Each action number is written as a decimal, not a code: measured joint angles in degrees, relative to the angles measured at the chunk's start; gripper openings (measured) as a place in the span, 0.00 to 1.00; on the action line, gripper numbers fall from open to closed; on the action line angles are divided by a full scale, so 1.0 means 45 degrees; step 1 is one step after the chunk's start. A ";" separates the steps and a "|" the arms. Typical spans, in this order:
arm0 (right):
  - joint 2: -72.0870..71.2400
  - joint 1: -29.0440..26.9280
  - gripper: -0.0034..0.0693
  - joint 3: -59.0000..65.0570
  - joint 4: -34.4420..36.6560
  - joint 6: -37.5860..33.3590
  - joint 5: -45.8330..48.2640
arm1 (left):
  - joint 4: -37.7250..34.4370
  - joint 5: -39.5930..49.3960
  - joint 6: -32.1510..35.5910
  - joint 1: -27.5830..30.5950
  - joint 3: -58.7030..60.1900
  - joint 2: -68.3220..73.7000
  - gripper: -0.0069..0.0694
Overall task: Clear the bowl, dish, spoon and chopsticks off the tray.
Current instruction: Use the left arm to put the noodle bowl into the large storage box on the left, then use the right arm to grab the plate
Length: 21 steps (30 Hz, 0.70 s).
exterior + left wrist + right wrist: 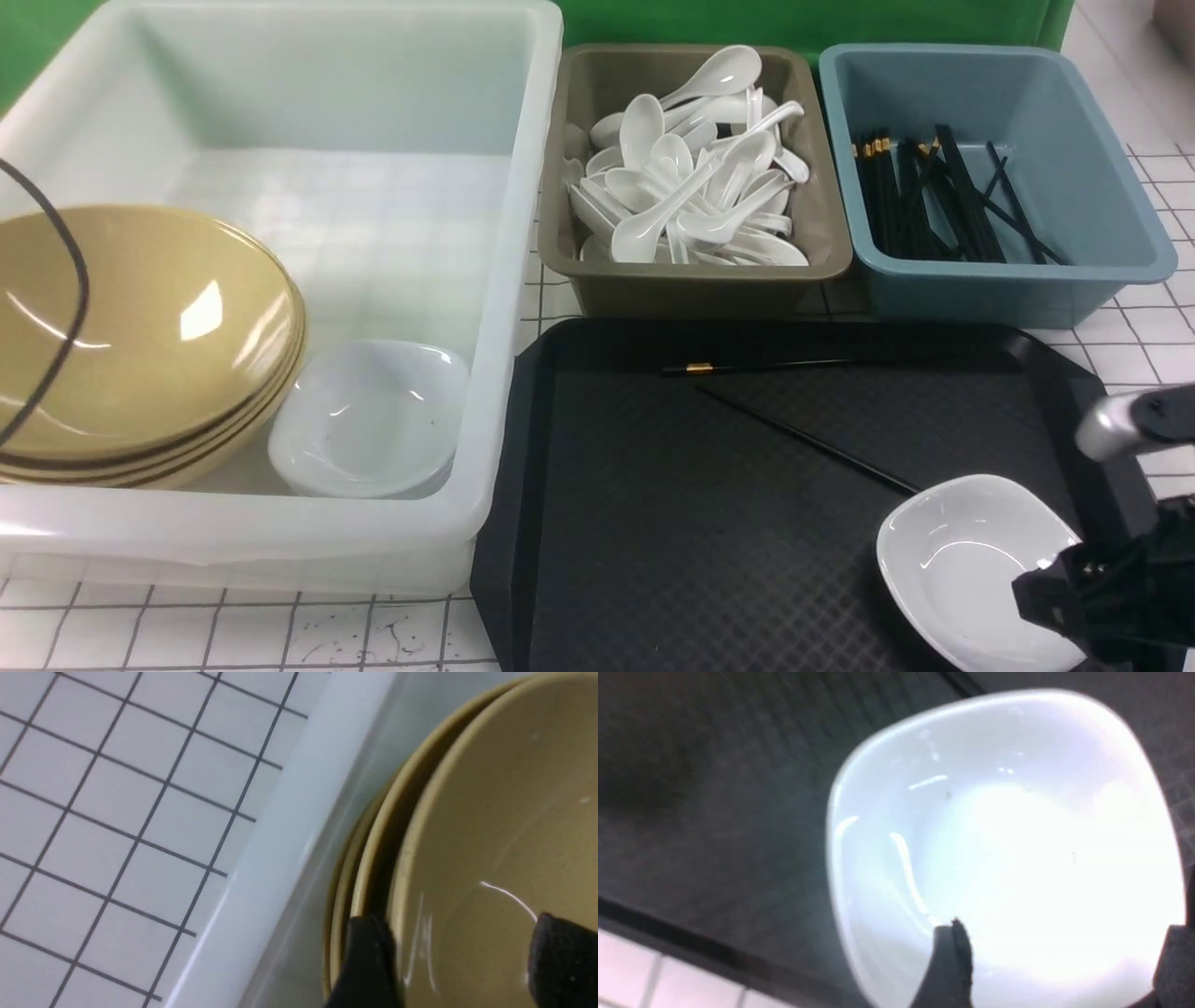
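Observation:
The black tray (653, 523) holds two black chopsticks: one with a gold band along the far rim (775, 366), one lying diagonally (812, 443) with its end at the white dish (962, 560). The dish sits at the tray's front right corner. My right gripper (1060, 593) is open over the dish (1017, 835), one finger inside it and one at its edge (1064, 956). The yellow bowl (131, 317) tops a stack in the white tub. My left gripper (460, 933) is open, its fingers astride that bowl's rim (504, 812). No spoon lies on the tray.
The translucent white tub (504, 280) at the left also holds a white dish (369, 420). An olive bin (691, 271) full of white spoons and a blue bin (1102, 252) of black chopsticks stand behind the tray. A black cable (70, 308) hangs at the far left.

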 joint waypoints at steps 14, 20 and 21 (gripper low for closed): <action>0.5716 0.0000 0.74 -0.3315 -0.2321 0.0988 0.0989 | -0.1392 0.0698 0.1068 -0.3184 -0.0610 -0.5235 0.60; 0.5880 0.0000 0.32 -0.4380 -0.1558 0.0239 0.2977 | -0.1217 0.0760 0.1320 -0.3619 -0.0165 -0.6993 0.47; 0.5727 0.0017 0.29 -0.4634 -0.1488 0.0194 0.3437 | -0.1060 0.0810 0.1303 -0.3619 -0.0035 -0.7332 0.45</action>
